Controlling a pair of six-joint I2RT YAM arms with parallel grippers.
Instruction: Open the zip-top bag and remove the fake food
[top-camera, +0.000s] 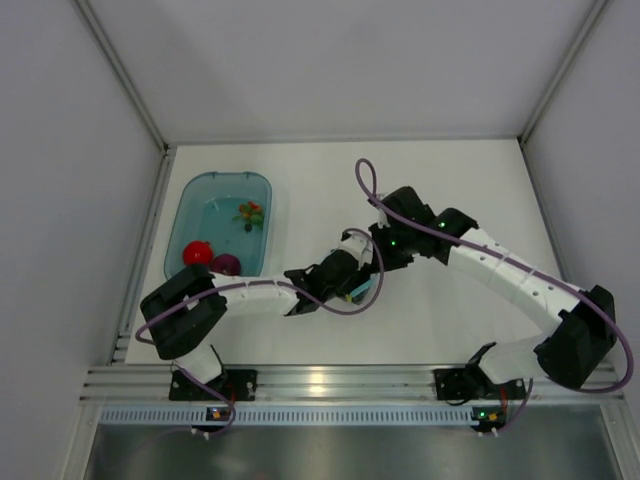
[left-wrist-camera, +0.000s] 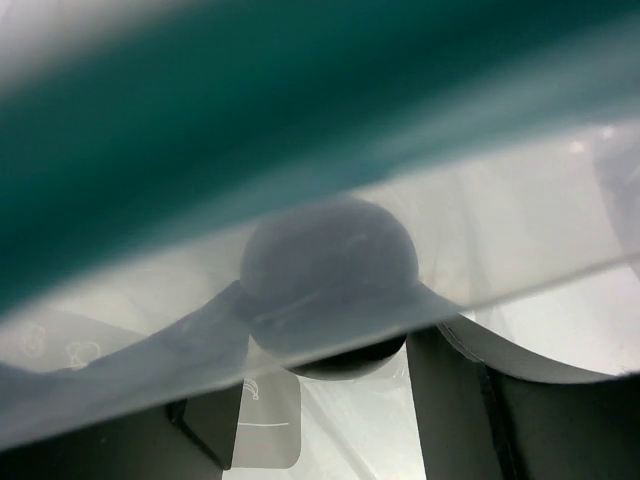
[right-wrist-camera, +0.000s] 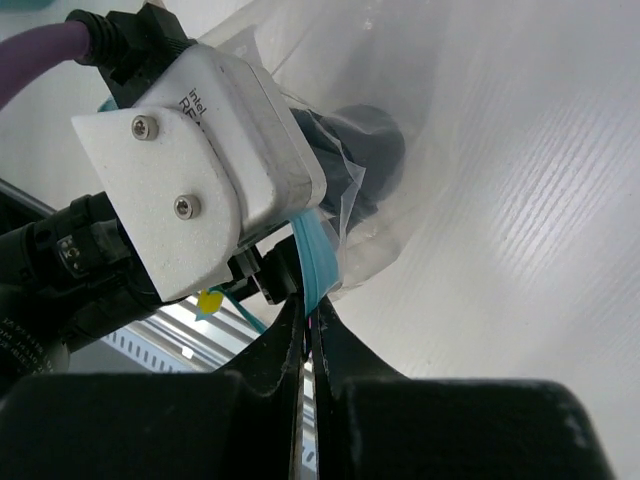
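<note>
White tabletop (top-camera: 450, 180): right claw (right-wrist-camera: 308, 330) pinches the zip-top bag (right-wrist-camera: 372, 240) by its blue strip (right-wrist-camera: 312, 262); left claw (left-wrist-camera: 335, 420) closes around fake food (left-wrist-camera: 330, 265).

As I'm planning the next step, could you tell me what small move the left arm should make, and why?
Probably tighten the left gripper on the dark round piece: it fills the gap between its fingers, grip unclear through film, while the right gripper pinches the bag's blue zip strip.

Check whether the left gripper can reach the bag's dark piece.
Probably yes: the right gripper pinches the bag's blue strip, and the dark piece already sits between the left gripper's closed-in fingers, though film veils it.
</note>
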